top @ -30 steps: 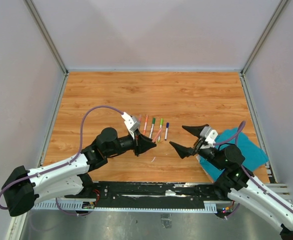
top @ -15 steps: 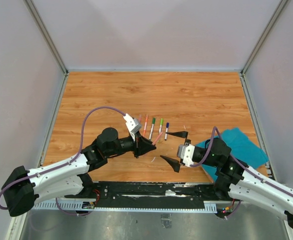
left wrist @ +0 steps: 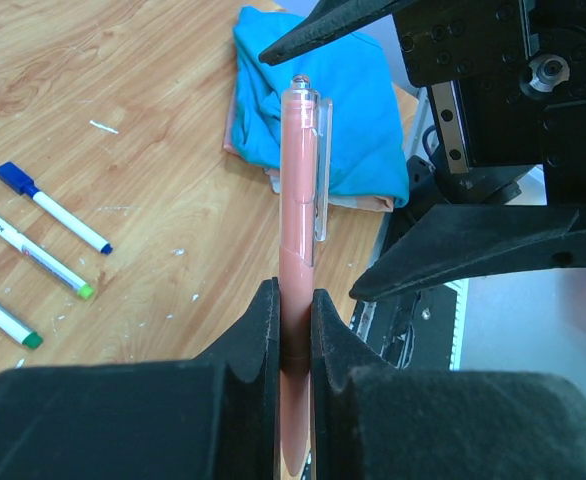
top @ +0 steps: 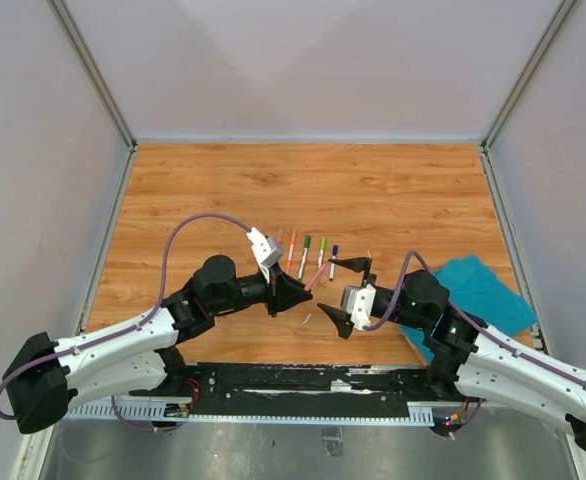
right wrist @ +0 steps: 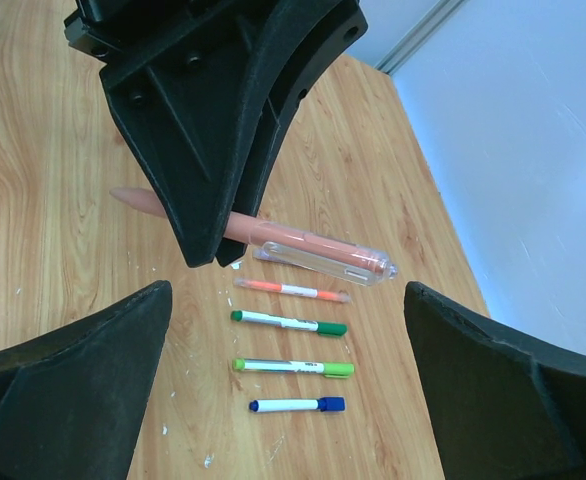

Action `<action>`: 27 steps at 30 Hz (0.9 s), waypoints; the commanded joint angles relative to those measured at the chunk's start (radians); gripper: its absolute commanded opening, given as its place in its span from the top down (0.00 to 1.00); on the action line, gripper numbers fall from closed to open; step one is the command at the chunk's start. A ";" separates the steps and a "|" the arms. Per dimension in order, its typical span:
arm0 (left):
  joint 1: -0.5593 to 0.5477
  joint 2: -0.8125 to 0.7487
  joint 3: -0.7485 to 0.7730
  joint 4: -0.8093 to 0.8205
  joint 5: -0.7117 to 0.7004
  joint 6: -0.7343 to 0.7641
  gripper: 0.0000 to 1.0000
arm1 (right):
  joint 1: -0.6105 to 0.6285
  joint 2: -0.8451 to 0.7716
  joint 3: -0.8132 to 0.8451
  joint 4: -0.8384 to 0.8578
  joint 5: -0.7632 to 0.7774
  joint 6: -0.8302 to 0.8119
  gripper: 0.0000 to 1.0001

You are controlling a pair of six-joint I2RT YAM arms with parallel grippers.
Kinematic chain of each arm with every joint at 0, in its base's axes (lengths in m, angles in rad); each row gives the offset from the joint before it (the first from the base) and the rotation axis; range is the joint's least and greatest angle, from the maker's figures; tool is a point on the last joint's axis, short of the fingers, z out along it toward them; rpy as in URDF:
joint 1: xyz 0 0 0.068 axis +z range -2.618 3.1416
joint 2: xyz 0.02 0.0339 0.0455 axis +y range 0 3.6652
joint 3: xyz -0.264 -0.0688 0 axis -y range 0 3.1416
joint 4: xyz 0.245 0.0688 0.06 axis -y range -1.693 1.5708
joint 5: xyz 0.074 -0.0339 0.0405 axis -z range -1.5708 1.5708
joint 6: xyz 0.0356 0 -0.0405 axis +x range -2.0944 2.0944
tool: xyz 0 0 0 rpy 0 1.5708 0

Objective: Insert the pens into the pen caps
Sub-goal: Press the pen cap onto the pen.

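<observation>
A long pink pen [left wrist: 295,180] is held tight between the two black fingers of the left gripper [left wrist: 295,296]. The pen is pinched near its middle and is lifted off the brown wooden counter [top: 223,190]. A clear plastic cap [right wrist: 323,258] with a clip is seen over the pen's far end, which is pointed toward the right gripper [top: 344,292]. The pen's bare, pointed end is seen sticking out on the other side of the fingers.

The right gripper is spread wide, and nothing is held in it. It is placed close to the capped end of the pink pen. In the right wrist view that end is seen between the two fingers, and neither finger is touched by it.

Five thin pens are laid side by side on the counter, just past the two grippers: another pink pen, an orange pen [right wrist: 293,290], a dark green pen [right wrist: 288,322], a light green pen [right wrist: 293,367] and a short pen with a dark blue cap [right wrist: 295,405]. None of them is touched by a gripper.

A crumpled teal cloth [top: 483,290] is laid on the counter beside the right arm.
</observation>
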 commanded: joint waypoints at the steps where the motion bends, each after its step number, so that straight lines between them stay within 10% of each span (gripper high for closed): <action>1: -0.006 -0.016 0.022 0.008 0.014 0.015 1.00 | 0.019 0.007 0.040 0.043 0.017 -0.021 0.01; 27: -0.006 -0.017 0.042 -0.001 0.002 0.007 0.99 | 0.058 0.047 0.035 0.034 -0.030 0.038 0.02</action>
